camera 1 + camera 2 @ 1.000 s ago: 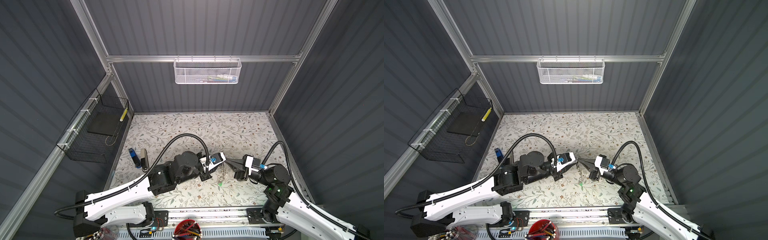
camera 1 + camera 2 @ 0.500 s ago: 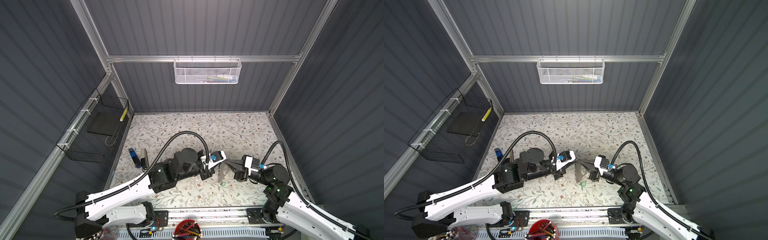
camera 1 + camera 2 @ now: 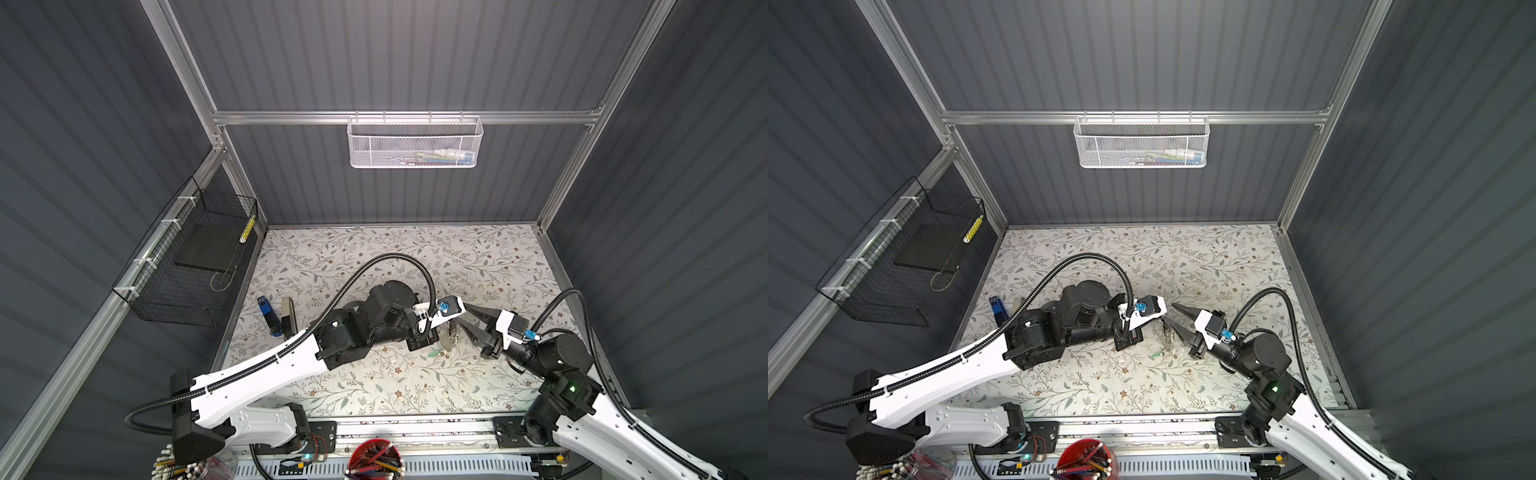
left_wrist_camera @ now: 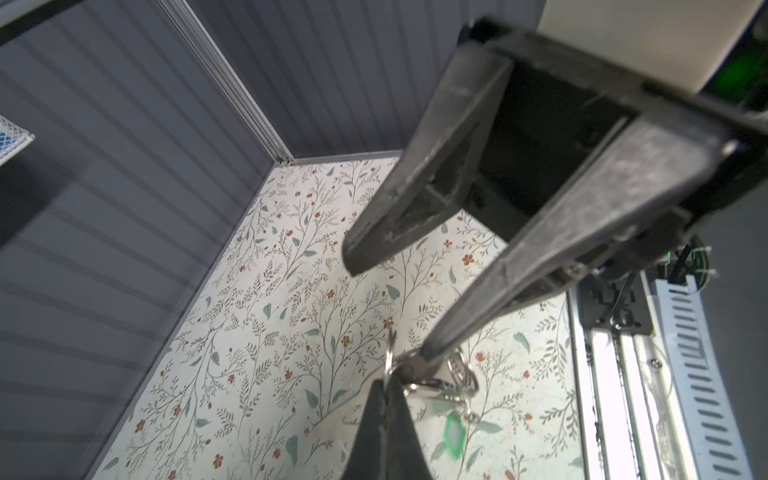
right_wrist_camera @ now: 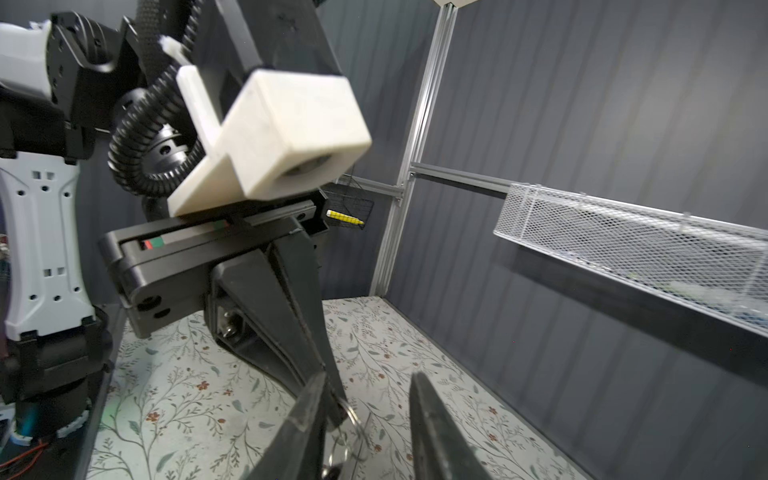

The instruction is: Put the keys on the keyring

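The keys (image 4: 457, 374) hang as a small bunch by a thin wire ring (image 5: 353, 415), above the middle of the counter (image 3: 374, 257). The green tag (image 4: 453, 432) dangles below; whether it touches the counter is unclear. The left gripper (image 4: 388, 384) has its fingers together, clamped on that ring. The right gripper (image 5: 370, 376) has its fingers apart, one tip against the bunch. The keyring can be made out.
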Motion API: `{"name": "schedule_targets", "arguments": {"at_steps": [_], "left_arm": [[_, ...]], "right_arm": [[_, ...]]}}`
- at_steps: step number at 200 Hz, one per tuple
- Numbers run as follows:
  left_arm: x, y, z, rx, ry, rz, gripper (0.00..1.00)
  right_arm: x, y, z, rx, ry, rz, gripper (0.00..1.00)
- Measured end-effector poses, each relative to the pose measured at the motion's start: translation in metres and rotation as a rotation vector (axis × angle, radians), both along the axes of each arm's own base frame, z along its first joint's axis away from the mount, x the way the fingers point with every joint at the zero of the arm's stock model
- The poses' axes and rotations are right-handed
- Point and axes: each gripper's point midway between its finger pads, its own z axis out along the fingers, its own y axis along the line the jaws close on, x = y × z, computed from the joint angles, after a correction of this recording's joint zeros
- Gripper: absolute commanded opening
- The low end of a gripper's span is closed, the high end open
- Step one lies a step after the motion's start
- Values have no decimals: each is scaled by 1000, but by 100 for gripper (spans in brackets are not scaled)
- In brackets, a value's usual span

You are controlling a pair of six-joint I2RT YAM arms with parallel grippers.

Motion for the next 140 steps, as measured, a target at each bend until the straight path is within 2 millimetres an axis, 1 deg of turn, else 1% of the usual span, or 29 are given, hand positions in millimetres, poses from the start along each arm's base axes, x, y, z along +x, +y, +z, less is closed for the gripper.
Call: {"name": "schedule_targets", "arguments": {"at_steps": [16,42,84,109,140], "left_arm": [[5,-1,-3,40,-18,1,0],[12,-2,-10,115,-39,-2,0],[18,-11,-4,179,-73,-33,0],[19,-12,-8,211,-77,-46,0],[19,-8,-14,231,-55,-64,0]], "right_arm": [[0,-5,-5,-46,-10,-31,36],[2,-7,-15,-138,-7,-60,33],[7,-6,-36,-237,13,-79,28],[12,-2,-43,-261,29,-81,26],[16,1,-46,-241,16,-85,25]]}}
